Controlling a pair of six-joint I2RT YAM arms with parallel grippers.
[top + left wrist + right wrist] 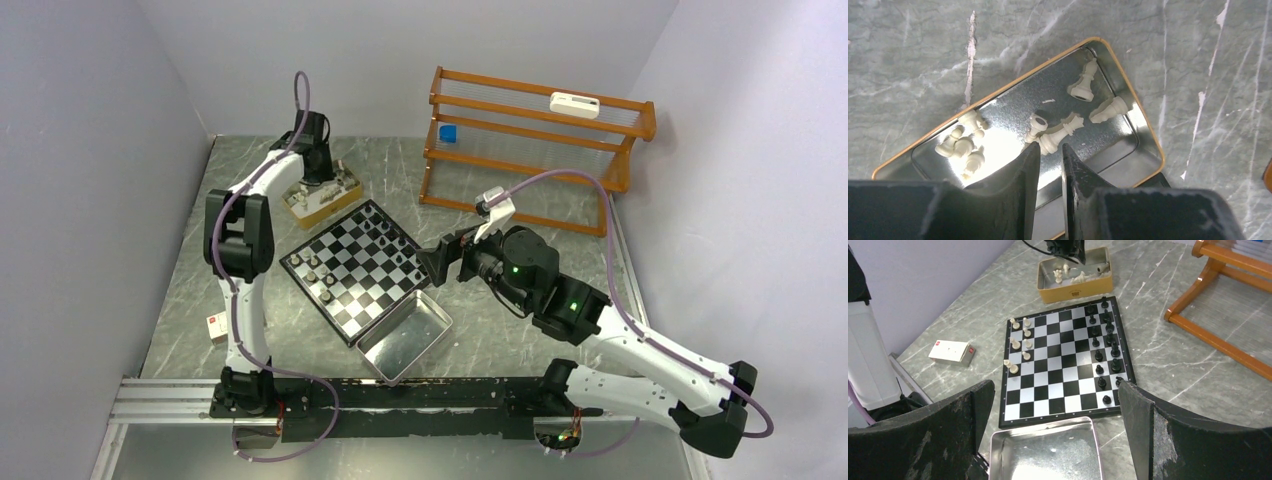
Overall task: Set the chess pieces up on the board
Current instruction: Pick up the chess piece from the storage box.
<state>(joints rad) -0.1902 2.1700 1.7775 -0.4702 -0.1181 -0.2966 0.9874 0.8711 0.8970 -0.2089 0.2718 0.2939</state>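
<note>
The board (362,265) lies mid-table, also in the right wrist view (1063,360). Black pieces (1105,340) stand along one side, several white pieces (1020,345) along the other. More white pieces (963,145) lie loose in the gold box (322,198). My left gripper (1049,146) is down in that box (1143,125), fingers close together above the lying white pieces (1063,131). My right gripper (1055,390) is wide open and empty, held high up and facing the board; in the top view it (432,262) is at the board's right corner.
The shiny metal tray (405,335) sits against the board's near edge and holds nothing (1048,455). A wooden rack (530,150) stands at the back right. A small white and red box (217,325) lies at the near left, also in the right wrist view (950,351).
</note>
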